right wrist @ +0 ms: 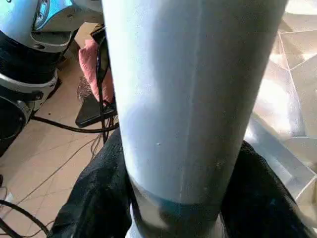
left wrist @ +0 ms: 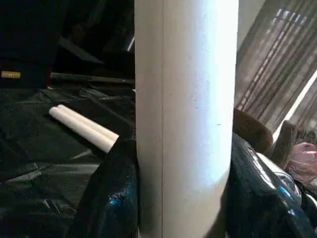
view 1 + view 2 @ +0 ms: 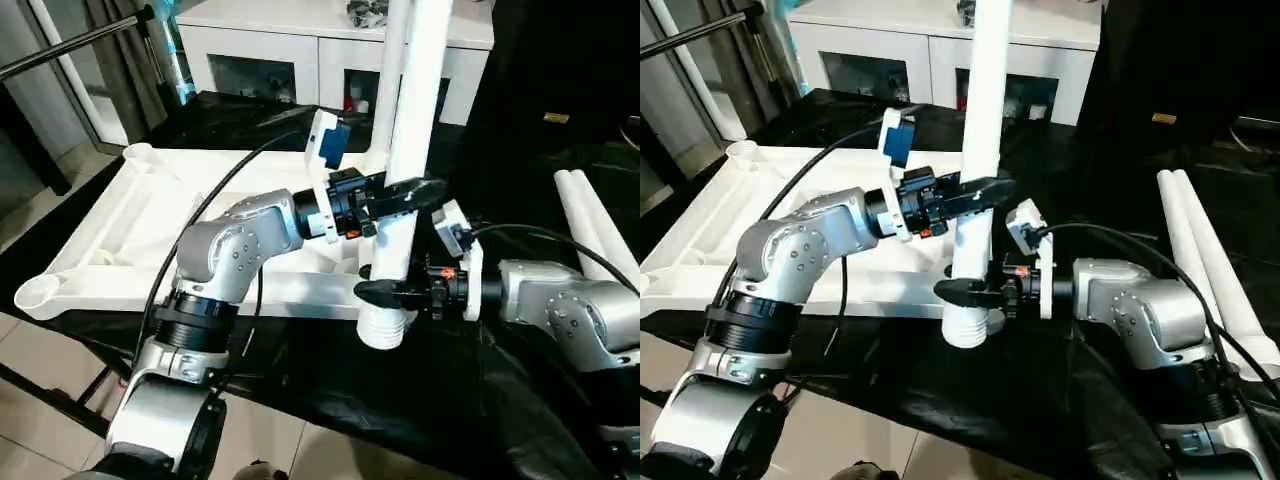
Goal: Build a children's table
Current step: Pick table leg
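The white tabletop (image 3: 120, 230) lies underside up on black sheeting, with round sockets at its corners (image 3: 38, 292). One long white leg (image 3: 415, 90) stands nearly upright at the tabletop's near right corner. Its ribbed lower end (image 3: 385, 328) is at that corner; I cannot tell whether it sits in a socket. My left gripper (image 3: 405, 195) is shut on the leg at mid height. My right gripper (image 3: 385, 293) is shut on the same leg lower down, just above the ribbed end. In both wrist views the leg (image 2: 185, 119) stands between black fingers (image 1: 94, 198).
Two more white legs (image 3: 595, 225) lie side by side on the black sheeting at the right. A white cabinet with glass doors (image 3: 260, 50) stands behind the table. A metal pole (image 3: 70, 45) slants across the far left. Tiled floor lies below the front edge.
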